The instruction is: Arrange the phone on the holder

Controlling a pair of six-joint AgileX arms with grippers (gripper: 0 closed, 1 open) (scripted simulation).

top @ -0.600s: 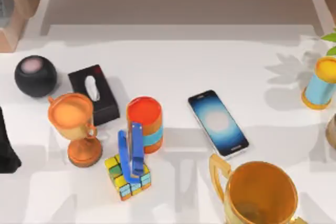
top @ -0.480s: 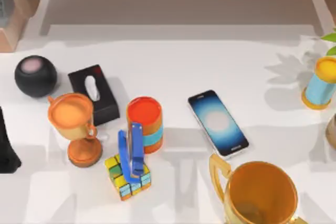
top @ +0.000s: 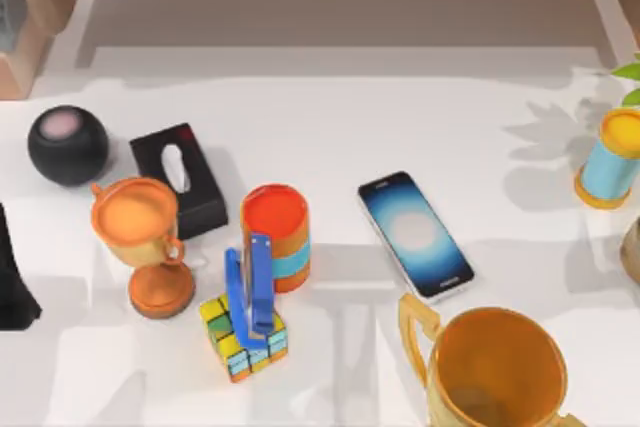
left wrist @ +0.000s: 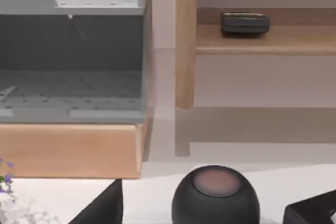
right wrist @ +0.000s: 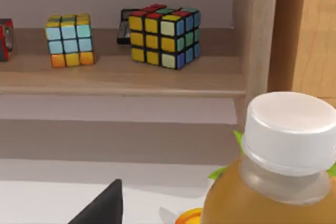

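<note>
The phone [top: 415, 235] lies flat, screen up, on the white table right of centre; its screen glows blue with a pale middle. The holder [top: 250, 282], a blue upright stand, is to its left, between a red-orange cup [top: 275, 232] and a colourful puzzle cube [top: 243, 339]. My left gripper [top: 10, 277] sits as a black shape at the table's left edge, far from both. A black part of that gripper [left wrist: 100, 209] also edges into the left wrist view. A black part of my right gripper [right wrist: 102, 208] shows in the right wrist view, beside a white-capped amber bottle [right wrist: 273, 182].
Around the holder stand an orange goblet [top: 140, 237], a black box with a white slot [top: 180, 179] and a black sphere [top: 67, 144]. A large golden cup [top: 495, 367] sits just in front of the phone. A blue-and-yellow can [top: 612, 159] is at the far right.
</note>
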